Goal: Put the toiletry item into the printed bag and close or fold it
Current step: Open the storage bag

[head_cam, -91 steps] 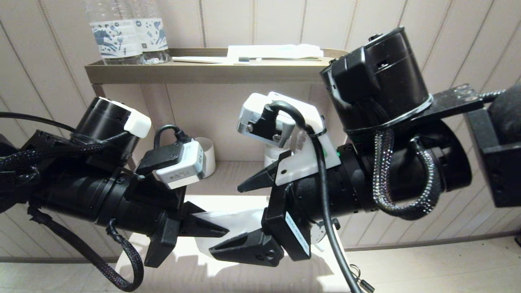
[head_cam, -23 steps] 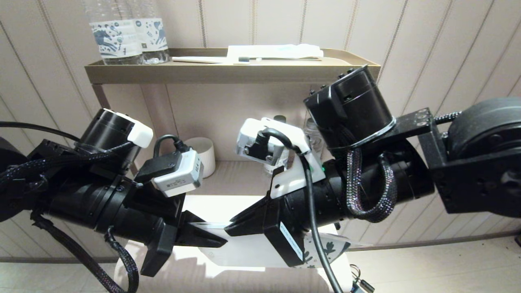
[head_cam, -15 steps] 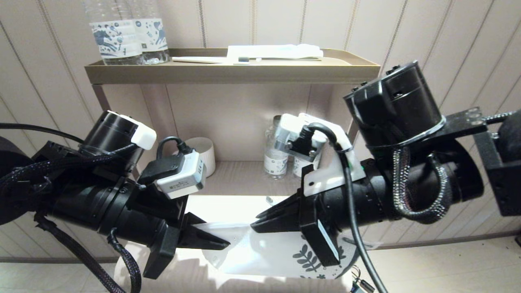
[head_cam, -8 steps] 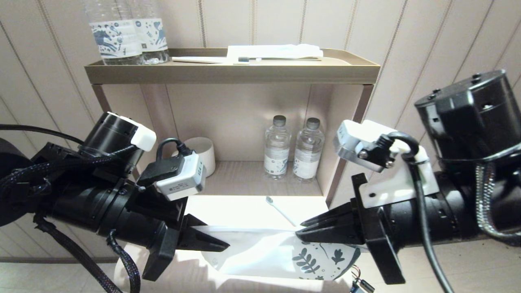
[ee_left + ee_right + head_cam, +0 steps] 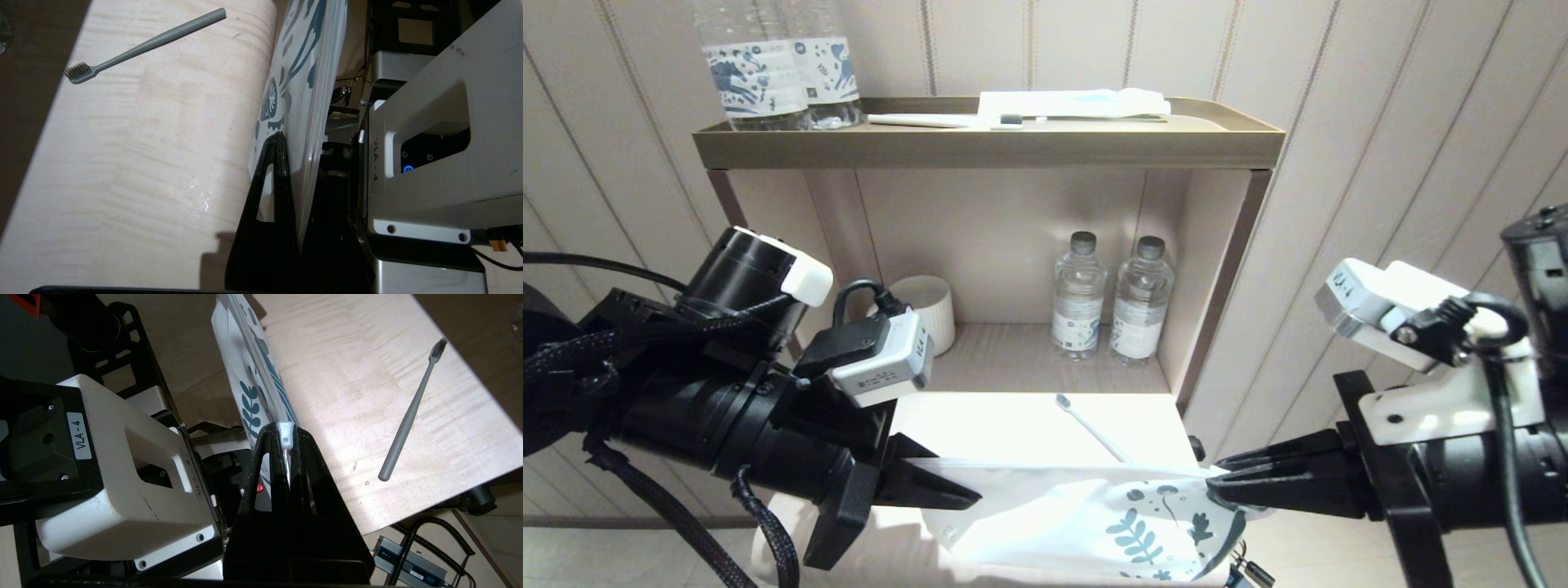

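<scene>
The printed bag point(image 5: 1086, 518), white with teal leaves at its right end, hangs stretched between my two grippers just above the table's front edge. My left gripper point(image 5: 960, 494) is shut on its left end point(image 5: 302, 81). My right gripper point(image 5: 1217, 486) is shut on the seal edge at the right end, with a small white slider point(image 5: 286, 435) pinched at its fingertips point(image 5: 267, 435). The toiletry item point(image 5: 1094, 429), a slim pale toothbrush, lies bare on the table behind the bag, head pointing to the shelf. It also shows in the wrist views: the toothbrush point(image 5: 143, 45) point(image 5: 410, 412).
The pale wooden table point(image 5: 980, 425) ends just under the bag. Behind it a shelf holds two water bottles point(image 5: 1111, 298) and a white cup point(image 5: 931, 306). The top tray point(image 5: 980, 147) carries bottles, a white packet point(image 5: 1070, 102) and a dark-bristled toothbrush point(image 5: 1013, 119).
My right gripper has slid to the right along the bag's top edge, from beside the left gripper to the bag's right end. The left gripper stayed put, and the toothbrush came into sight.
</scene>
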Controlling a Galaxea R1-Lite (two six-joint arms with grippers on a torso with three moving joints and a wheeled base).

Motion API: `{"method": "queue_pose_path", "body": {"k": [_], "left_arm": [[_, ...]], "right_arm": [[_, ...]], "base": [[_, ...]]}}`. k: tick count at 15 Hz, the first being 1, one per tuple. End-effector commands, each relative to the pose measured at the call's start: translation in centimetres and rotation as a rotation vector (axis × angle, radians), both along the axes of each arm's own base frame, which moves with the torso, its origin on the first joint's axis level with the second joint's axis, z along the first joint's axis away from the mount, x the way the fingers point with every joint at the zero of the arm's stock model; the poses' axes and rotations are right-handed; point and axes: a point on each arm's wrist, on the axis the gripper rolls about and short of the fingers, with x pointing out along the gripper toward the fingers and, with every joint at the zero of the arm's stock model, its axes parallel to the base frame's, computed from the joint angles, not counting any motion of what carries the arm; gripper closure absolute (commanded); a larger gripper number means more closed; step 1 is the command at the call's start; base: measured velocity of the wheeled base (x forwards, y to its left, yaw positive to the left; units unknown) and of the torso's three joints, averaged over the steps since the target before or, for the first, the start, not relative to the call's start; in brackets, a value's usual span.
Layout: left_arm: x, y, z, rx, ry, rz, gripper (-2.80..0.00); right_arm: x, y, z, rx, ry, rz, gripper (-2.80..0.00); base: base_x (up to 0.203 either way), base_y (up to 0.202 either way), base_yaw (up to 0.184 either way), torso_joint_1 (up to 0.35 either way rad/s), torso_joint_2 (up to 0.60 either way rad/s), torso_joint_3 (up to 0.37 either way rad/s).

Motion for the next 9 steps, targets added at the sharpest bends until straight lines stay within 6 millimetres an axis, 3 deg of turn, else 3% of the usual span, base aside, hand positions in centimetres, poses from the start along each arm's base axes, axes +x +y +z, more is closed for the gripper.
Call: {"method": "queue_pose_path", "body": {"k": [1, 7, 8, 9], "left_arm": [[0.0, 0.0, 0.0, 0.000, -0.001, -0.003, 0.00], [0.0, 0.0, -0.3, 0.005, 0.006, -0.008, 0.00], [0.1, -0.1, -0.4, 0.007, 0.004, -0.011, 0.00], [0.1, -0.1, -0.4, 0.007, 0.000, -0.014, 0.00]], "right_arm": [[-0.6, -0.5, 0.0, 0.005, -0.006, -0.003, 0.00], [-0.1, -0.1, -0.5, -0.012, 0.007, 0.003, 0.00], [-0.1, -0.1, -0.6, -0.016, 0.009, 0.005, -2.80], [-0.2, -0.1, -1.0, -0.027, 0.012, 0.011, -2.80]], "base": [[0.000, 0.000, 0.000, 0.000, 0.00, 0.000], [0.000, 0.000, 0.000, 0.000, 0.00, 0.000], [0.000, 0.000, 0.000, 0.000, 0.00, 0.000], [0.000, 0.000, 0.000, 0.000, 0.00, 0.000]]}}
